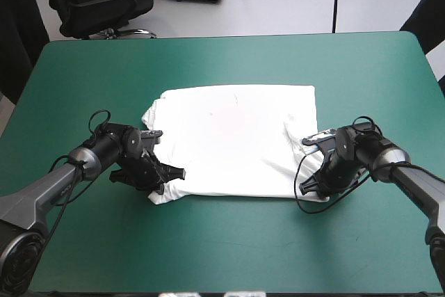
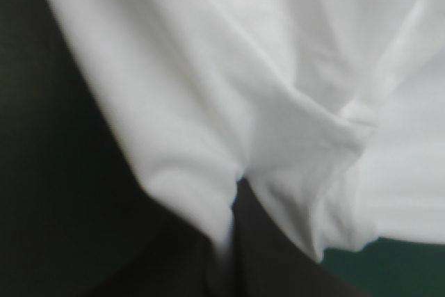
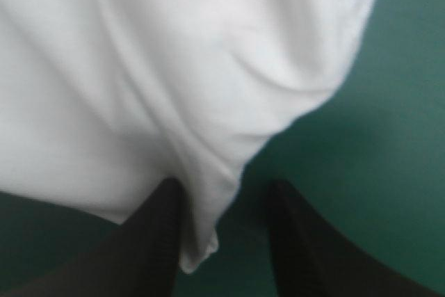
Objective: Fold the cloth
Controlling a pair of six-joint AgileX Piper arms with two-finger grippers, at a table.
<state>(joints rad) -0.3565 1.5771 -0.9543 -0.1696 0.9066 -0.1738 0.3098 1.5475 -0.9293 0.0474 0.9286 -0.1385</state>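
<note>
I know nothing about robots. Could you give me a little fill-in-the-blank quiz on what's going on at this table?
1. The ____ T-shirt lies flat on the table.
2. The left gripper is ____ on the T-shirt's near corner.
3. The right gripper is ____, with a fold of the T-shirt between its fingers.

Missing words: white; shut; open.

Twin arms at the teal-green table: the left arm (image 1: pixel 38 196) and the right arm (image 1: pixel 417 184) each have a smooth grey forearm link that gives way to a chunky black wrist of rounded housings. A black round joint (image 1: pixel 15 263) caps the left arm's near end. The left gripper (image 1: pixel 169 174) and the right gripper (image 1: pixel 311 184) carry broad black fingers (image 3: pixel 160 241), matte, curved like fins, tapering to narrow tips.
</note>
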